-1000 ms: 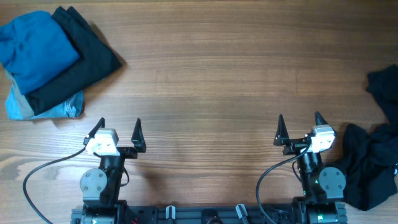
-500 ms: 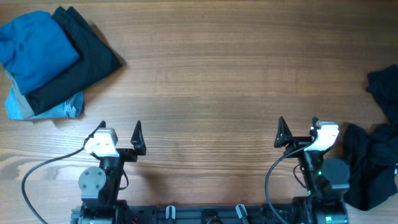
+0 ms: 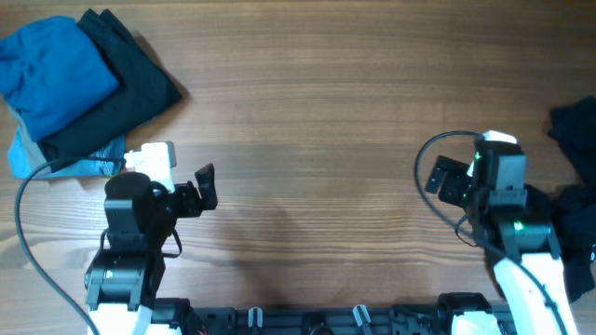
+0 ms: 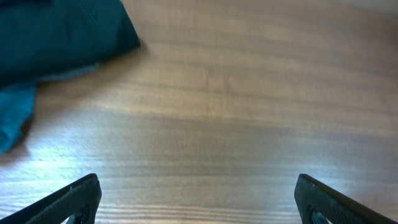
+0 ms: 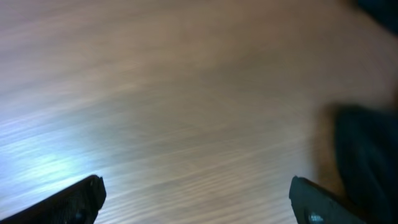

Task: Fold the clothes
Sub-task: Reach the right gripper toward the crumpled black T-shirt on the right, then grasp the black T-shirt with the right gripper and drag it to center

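Two arms are logged | left gripper (image 4: 199,200): jaws released, nothing grasped | right gripper (image 5: 196,199): jaws released, nothing grasped | black clothes (image 3: 575,130) are heaped at right tabletop (image 3: 317,112) edge.

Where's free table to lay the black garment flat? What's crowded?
Free: the whole middle of the table, from the folded stack on the left to the crumpled black garment at the right edge. Also between the open left gripper and right gripper. Crowded: far-left corner, right edge, near edge under the arms.
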Controlling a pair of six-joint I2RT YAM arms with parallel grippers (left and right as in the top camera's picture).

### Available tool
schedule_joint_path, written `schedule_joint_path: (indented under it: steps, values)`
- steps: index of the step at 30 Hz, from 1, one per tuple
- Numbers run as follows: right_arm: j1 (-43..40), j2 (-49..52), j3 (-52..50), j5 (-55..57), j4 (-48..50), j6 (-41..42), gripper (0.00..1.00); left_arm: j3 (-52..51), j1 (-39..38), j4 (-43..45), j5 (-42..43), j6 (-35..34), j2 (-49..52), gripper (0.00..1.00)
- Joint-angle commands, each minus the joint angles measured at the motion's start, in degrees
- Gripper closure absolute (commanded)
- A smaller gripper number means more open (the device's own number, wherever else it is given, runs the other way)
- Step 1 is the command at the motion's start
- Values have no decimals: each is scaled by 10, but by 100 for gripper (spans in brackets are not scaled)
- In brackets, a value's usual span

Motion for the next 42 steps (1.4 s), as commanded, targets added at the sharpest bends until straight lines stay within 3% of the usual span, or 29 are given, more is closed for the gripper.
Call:
schedule_joint_path:
  steps: [1, 5, 9, 10, 14, 18, 20, 21, 22, 23, 25, 26, 27, 29, 31, 35, 36, 37, 39, 42]
  values:
    - [-56, 62, -1, 155, -42, 187, 1, 12, -3, -3, 24, -4, 30, 0]
    - [-184, 152, -10, 155, -39, 195, 3, 12, -3, -3, 24, -4, 43, 0]
    - [-233, 218, -10, 124, -21, 189, 41, 12, -3, -3, 24, -4, 44, 0]
    - [-234, 232, -10, 130, -21, 189, 45, 12, -3, -3, 24, -4, 44, 0]
    - [-234, 297, -10, 151, 9, 190, 39, 12, -3, -5, 24, -4, 44, 0]
    - [-234, 332, -10, 155, 30, 190, 44, 12, -3, -5, 24, -4, 44, 0]
    - [-234, 341, -10, 150, 33, 189, 94, 12, -3, -5, 24, -4, 44, 0]
    - [-234, 342, -10, 130, 35, 184, 96, 12, -3, -5, 24, -4, 44, 0]
    - [-234, 341, -10, 89, 47, 154, 96, 12, -3, -5, 24, -4, 44, 0]
    - [-234, 341, -10, -13, 77, 68, 96, 12, -3, -5, 24, -4, 44, 0]
    - [-224, 340, -10, -309, 124, -136, 96, 12, -3, -4, 24, -4, 44, 0]
    - [-202, 339, -10, -525, 142, -250, 96, 12, -3, 0, 24, -4, 44, 0]
    - [-186, 339, -10, -581, 146, -269, 96, 12, -3, 4, 24, -4, 44, 0]
    - [-100, 334, -9, -656, 181, -274, 96, 12, -3, 12, 24, -4, 44, 0]
    - [-14, 332, -9, -657, 238, -238, 96, 12, -3, 15, 24, -4, 44, 0]
    - [186, 332, -8, -523, 555, -34, 96, 12, -3, 31, 24, -4, 58, 0]
    - [223, 332, -8, -462, 621, -14, 66, 12, -3, 37, 24, -4, 66, 0]
    - [243, 332, -8, -415, 640, -12, 0, 12, -3, 43, 24, -4, 75, 0]
    - [247, 332, -7, -370, 596, -5, 0, 12, -3, 52, 24, -4, 94, 0]
    - [233, 294, -3, -247, 447, -34, 0, 12, -3, 61, 25, -6, 112, 0]
